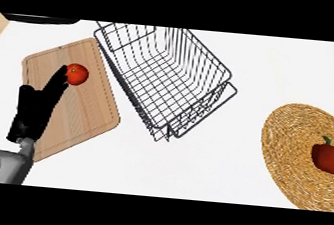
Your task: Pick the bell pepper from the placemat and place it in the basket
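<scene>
The red bell pepper [328, 157] lay on the woven placemat [293, 145] near the counter's [217, 174] right edge, well apart from the wire basket [165, 79]. Bare white counter lay between them. The left hand [35, 110], fingers straight, touched a tomato [77, 74] on the cutting board [88, 112].

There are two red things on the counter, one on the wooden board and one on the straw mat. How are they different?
The tomato is round, lighter orange-red and smaller; the bell pepper is larger, darker red, blockier, with a green stem. The tomato lies on the cutting board, at the left hand's fingertips; the bell pepper lies on the woven placemat. Both are outside the wire basket.
</scene>
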Controlling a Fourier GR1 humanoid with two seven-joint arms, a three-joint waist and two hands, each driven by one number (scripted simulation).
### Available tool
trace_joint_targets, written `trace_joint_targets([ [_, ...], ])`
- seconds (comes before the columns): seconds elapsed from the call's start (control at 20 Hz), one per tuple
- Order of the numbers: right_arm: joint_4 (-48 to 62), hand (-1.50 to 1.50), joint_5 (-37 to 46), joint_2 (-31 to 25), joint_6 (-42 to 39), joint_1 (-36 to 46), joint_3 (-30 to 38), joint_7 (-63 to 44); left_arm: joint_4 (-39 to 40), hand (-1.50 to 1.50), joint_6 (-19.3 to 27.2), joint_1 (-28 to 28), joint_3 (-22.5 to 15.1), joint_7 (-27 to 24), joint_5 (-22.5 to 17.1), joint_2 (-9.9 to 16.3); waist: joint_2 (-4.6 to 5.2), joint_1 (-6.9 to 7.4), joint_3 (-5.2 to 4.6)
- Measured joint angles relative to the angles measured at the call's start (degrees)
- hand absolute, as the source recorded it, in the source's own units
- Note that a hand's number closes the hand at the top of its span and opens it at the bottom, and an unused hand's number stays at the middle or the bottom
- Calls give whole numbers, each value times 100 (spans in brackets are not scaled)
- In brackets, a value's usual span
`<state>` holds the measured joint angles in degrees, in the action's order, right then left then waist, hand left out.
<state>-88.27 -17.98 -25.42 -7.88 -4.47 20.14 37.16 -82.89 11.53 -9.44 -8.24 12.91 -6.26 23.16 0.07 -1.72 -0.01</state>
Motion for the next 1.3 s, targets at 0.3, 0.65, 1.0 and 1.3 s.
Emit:
trace_joint_targets([
  [0.3,-13,-150,1112,-1388,249,-820,489,-782,136,0,-71,-40,49,-28,-1,30,2,-49,-23],
  [0.65,-282,-150,1406,-2821,-1141,-1826,706,-1353,207,0,-146,-88,77,-36,19,16,-19,-17,-17],
  [1.0,-818,-150,1289,-2855,-2244,-2348,1304,-1718,266,0,-267,-134,104,-49,145,-158,-21,64,-7],
  [1.3,-828,-150,1702,-2322,-2485,-2145,1538,-1853,379,0,-393,-314,235,22,304,-281,-14,115,-2],
])
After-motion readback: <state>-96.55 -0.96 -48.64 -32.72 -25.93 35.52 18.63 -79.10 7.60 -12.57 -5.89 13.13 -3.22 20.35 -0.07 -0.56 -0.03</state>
